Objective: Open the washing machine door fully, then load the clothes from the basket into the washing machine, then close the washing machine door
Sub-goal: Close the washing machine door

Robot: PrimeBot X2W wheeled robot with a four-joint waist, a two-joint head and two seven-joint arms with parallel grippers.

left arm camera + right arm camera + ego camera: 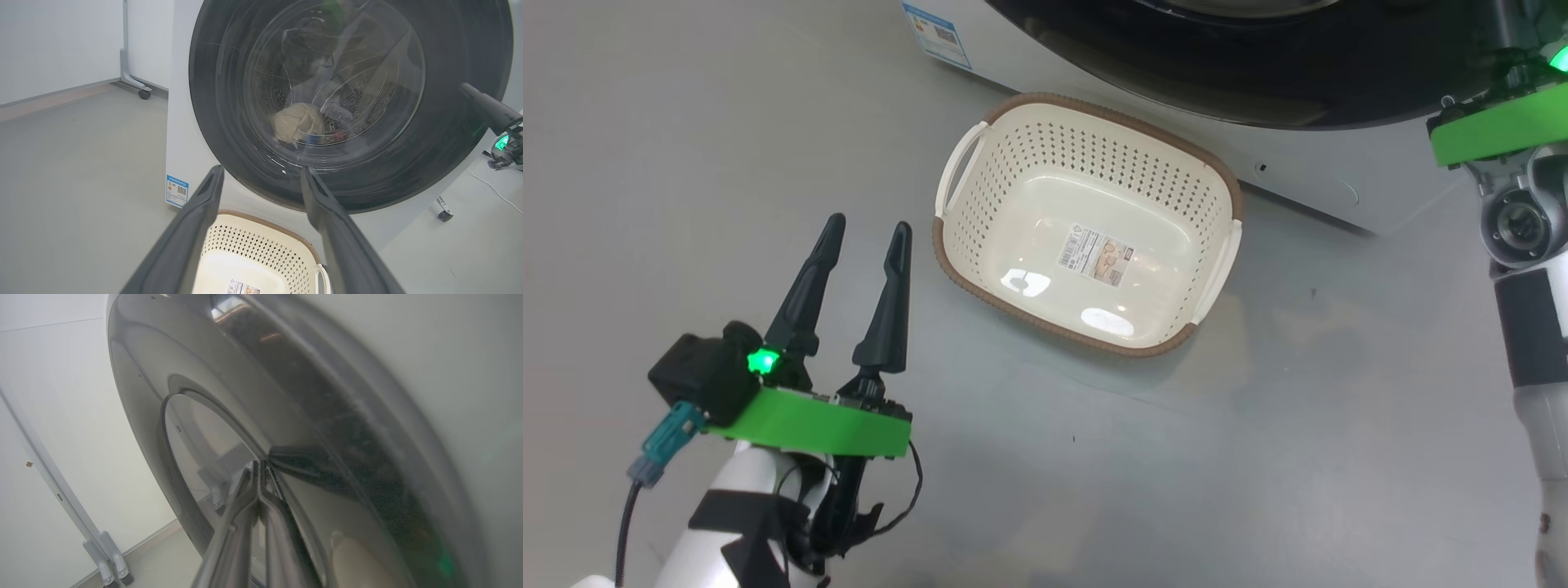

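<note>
**White washing machine [179, 134], door [449, 61] shut**

The basket [1045, 139] sits just before the washing machine, the clothes [297, 121] inside its drum. The right gripper [258, 469], fingers pressed together, meets the door; the left gripper [868, 223] hangs spread before the machine.

I see the basket [1045, 139] as cream perforated plastic, glossy inside, with a brown woven-look rim. The washing machine door [220, 114] has a glossy black rim around clear glass (faintly streaked). Behind the glass, the clothes [297, 121] look like soft pale cloth. The floor [686, 163] is smooth matt grey.
</note>
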